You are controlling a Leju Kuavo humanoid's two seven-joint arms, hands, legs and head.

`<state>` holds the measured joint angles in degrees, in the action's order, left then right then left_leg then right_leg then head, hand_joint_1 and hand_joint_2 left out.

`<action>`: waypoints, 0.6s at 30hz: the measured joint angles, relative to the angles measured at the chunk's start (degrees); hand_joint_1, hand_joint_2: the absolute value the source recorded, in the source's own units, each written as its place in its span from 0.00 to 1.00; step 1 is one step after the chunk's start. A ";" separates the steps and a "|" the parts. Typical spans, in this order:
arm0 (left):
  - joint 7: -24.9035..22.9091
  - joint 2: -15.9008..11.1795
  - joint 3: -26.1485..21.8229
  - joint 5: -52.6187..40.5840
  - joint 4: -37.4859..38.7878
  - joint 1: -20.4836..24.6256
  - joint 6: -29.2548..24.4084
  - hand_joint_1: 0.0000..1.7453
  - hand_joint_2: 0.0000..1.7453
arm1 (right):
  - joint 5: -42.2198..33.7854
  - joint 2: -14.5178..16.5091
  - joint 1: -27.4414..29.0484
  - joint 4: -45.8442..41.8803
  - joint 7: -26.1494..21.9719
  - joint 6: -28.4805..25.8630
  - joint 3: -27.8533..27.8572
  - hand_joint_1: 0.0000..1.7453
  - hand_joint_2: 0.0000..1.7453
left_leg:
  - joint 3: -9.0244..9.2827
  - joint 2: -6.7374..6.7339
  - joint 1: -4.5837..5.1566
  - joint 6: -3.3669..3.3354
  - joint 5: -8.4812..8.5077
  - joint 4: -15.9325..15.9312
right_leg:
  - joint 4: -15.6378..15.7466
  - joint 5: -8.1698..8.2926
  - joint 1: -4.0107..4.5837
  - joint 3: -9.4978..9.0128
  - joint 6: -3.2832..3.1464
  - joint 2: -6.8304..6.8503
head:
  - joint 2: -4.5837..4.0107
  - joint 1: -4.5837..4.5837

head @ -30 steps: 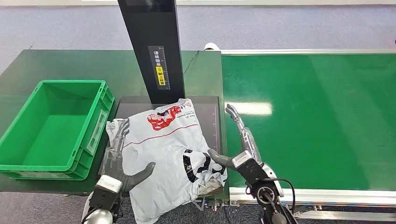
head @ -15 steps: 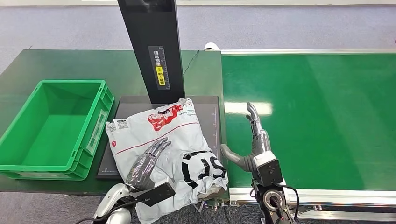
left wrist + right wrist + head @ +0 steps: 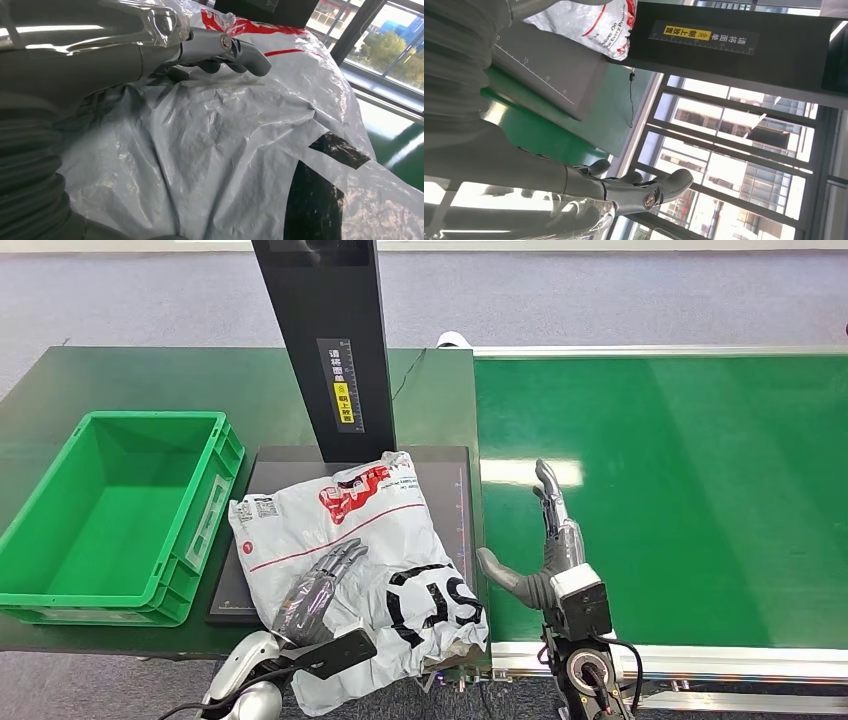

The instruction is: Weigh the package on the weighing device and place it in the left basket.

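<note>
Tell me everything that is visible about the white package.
The white package is a soft, crinkled plastic mailer bag with red print at its far end, black lettering near its front and a small label at one corner. It lies flat on the dark scale platform, its near edge overhanging. The left hand rests flat on top.

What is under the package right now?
The package lies on the dark scale plate, whose far and right edges show. Its near end overhangs the table edge. Anything else beneath is covered. The left hand rests on top.

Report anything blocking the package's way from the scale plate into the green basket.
Nothing visible blocks it. The package lies on the scale plate under the left hand; the green basket sits open directly beside the plate.
</note>
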<state>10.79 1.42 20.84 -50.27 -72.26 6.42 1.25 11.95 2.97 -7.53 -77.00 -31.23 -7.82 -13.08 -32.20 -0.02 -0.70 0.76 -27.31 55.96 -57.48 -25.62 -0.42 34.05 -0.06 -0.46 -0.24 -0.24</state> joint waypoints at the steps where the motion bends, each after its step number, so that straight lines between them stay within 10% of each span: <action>1: -0.07 0.00 0.00 -0.01 0.09 0.04 0.04 0.00 1.00 | -0.04 0.01 0.01 -0.01 0.01 0.03 0.01 0.00 1.00 | 0.00 0.00 0.00 0.00 0.00 0.00 | 0.00 0.00 0.00 0.00 0.00 0.00 | 0.00 0.00; 5: -2.49 -0.05 0.02 -0.57 0.65 0.45 2.16 0.00 1.00 | -0.80 0.22 0.21 -0.26 0.11 0.97 0.31 0.00 1.00 | 0.02 0.01 0.00 0.00 0.00 0.00 | 0.00 0.00 0.00 -0.04 0.00 0.00 | 0.00 0.00; 9: -5.62 -0.04 0.01 -0.10 2.73 1.94 5.66 0.94 1.00 | -0.35 0.47 0.31 -0.62 0.66 2.23 0.61 0.00 1.00 | 0.18 0.03 0.00 0.00 -0.01 -0.02 | 0.00 -0.01 0.00 -0.25 0.00 0.02 | 0.00 0.00; 18: -1.56 0.35 -1.33 3.59 5.40 3.80 -0.41 1.00 1.00 | 1.58 1.10 1.59 -2.05 1.59 2.86 0.69 0.00 1.00 | 0.53 0.01 0.00 -0.02 0.00 -0.04 | 0.01 -0.02 0.00 -0.64 0.01 0.01 | 0.00 0.01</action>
<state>9.23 1.78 19.51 -46.68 -66.87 10.22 0.83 13.53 4.08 -5.94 -79.05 -29.64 -4.96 -12.39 -31.67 0.00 -0.70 0.74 -27.31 55.92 -57.47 -25.64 -0.42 33.41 -0.05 -0.46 -0.24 -0.23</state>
